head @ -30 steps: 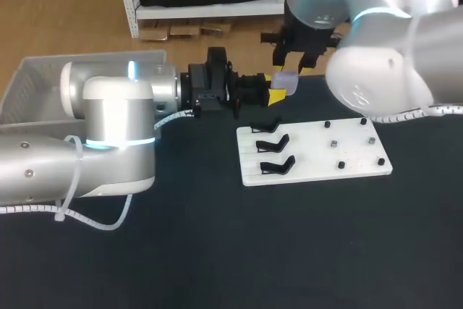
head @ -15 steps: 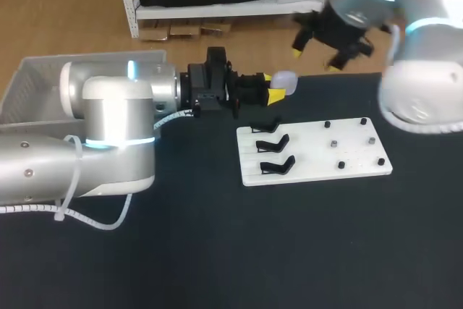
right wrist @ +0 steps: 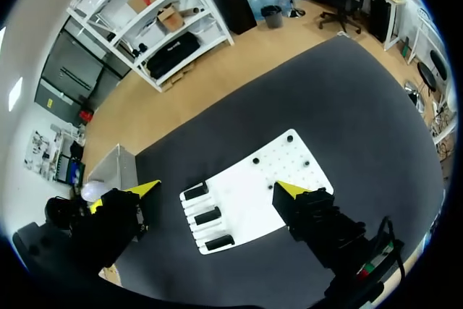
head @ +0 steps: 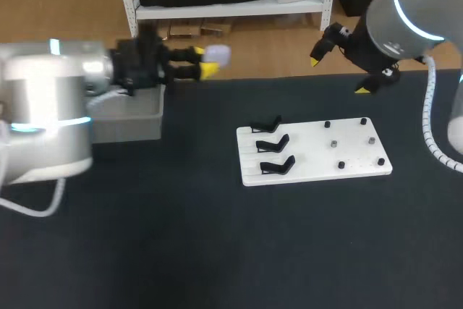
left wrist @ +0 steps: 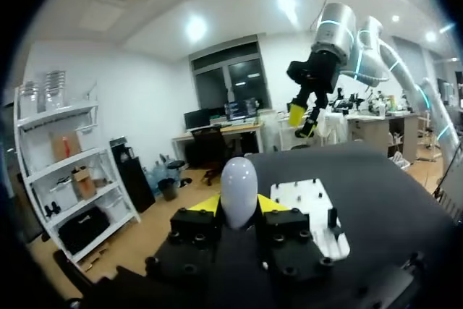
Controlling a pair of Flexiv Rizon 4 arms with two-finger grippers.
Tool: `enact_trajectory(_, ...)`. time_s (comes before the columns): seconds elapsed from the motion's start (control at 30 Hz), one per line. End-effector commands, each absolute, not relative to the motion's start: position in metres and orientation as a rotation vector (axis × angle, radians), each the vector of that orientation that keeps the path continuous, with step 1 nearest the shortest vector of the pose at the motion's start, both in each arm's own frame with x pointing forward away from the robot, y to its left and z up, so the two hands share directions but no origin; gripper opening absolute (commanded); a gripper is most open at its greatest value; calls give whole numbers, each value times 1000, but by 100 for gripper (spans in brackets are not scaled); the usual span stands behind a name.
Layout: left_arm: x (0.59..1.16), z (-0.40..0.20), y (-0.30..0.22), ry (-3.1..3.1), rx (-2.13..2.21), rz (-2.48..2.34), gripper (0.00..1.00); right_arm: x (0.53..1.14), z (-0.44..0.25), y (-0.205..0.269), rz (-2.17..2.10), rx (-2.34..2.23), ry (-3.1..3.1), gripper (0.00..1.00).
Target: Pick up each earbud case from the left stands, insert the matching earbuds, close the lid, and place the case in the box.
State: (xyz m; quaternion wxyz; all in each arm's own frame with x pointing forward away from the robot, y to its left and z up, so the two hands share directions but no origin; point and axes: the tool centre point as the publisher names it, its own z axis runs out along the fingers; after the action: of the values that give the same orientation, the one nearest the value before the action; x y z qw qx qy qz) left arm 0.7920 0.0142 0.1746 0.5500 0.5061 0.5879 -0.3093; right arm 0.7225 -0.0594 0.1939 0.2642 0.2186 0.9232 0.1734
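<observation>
Head view | my left gripper (head: 205,64) clamped earbud case (head: 218,53), upper left | box (head: 130,127) lay just lower-left | right gripper (head: 338,74) gaped wide, empty

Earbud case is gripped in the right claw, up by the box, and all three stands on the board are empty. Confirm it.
Wrong claw. The head view shows the earbud case gripped in the left claw, up by the box; the right claw is open, empty. All three stands on the board are empty.

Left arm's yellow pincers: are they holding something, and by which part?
Yes. The left tool pinches a pale case by its near end; the rest sticks out past the tips. The right tool is open, holding nothing.
</observation>
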Motion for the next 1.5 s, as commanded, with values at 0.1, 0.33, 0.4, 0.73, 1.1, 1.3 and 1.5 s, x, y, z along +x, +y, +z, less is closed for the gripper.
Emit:
enact_trajectory(0.1, 791, 182, 119, 1441, 1190, -687, 0, 720, 193, -59, 440, 600, 2421, 100)
enact_trajectory(0.33, 814, 156, 175, 1542, 1107, -614, 0, 720, 193, -59, 440, 600, 2421, 100)
enact_trajectory(0.4, 821, 141, 187, 1601, 1073, -583, 0, 720, 193, -59, 440, 600, 2421, 100)
enact_trajectory(0.73, 842, 70, 194, 1839, 1021, -538, 0, 720, 193, -59, 440, 600, 2421, 100)
enact_trajectory(1.1, 838, 68, 193, 1819, 963, -524, 100, 720, 193, -59, 440, 600, 2421, 100)
enact_trajectory(1.3, 822, 96, 180, 1792, 997, -513, 100, 720, 193, -59, 440, 600, 2421, 100)
enact_trajectory(1.5, 787, 114, 146, 1809, 1001, -490, 100, 720, 193, -59, 440, 600, 2421, 100)
